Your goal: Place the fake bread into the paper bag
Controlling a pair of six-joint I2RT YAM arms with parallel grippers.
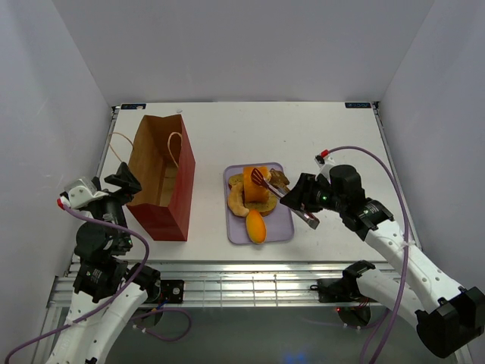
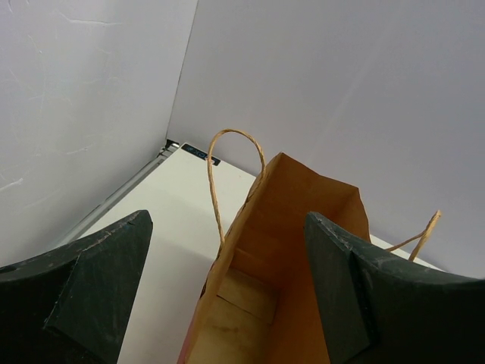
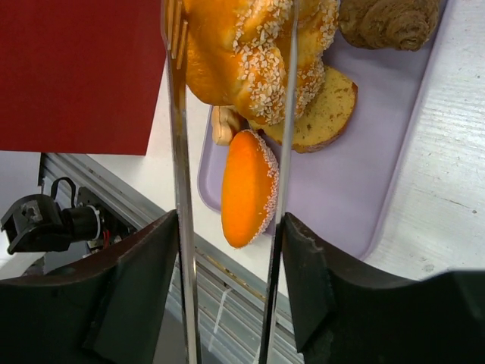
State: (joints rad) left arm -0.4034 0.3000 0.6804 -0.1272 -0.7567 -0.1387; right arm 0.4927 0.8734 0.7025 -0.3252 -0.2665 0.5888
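Note:
The reddish-brown paper bag [image 1: 163, 178] stands open at the left, and its tan inside [image 2: 288, 265] shows nothing in it. My left gripper [image 1: 125, 184] is open beside the bag's left wall, with the rim showing between its fingers [image 2: 227, 288]. My right gripper [image 1: 305, 199] holds metal tongs [image 3: 178, 189]. The tongs' tips are spread at a golden seeded bread [image 3: 250, 53] on the lavender tray [image 1: 282, 224]. On the tray lie an orange bun [image 3: 248, 186], a round slice [image 3: 330, 114], a brown croissant [image 3: 390, 23] and a pale crescent roll [image 1: 236, 201].
The tray [image 3: 356, 197] sits near the table's front edge, just right of the bag. White walls close in the table on three sides. A metal rail [image 1: 250, 284] runs along the near edge by the arm bases.

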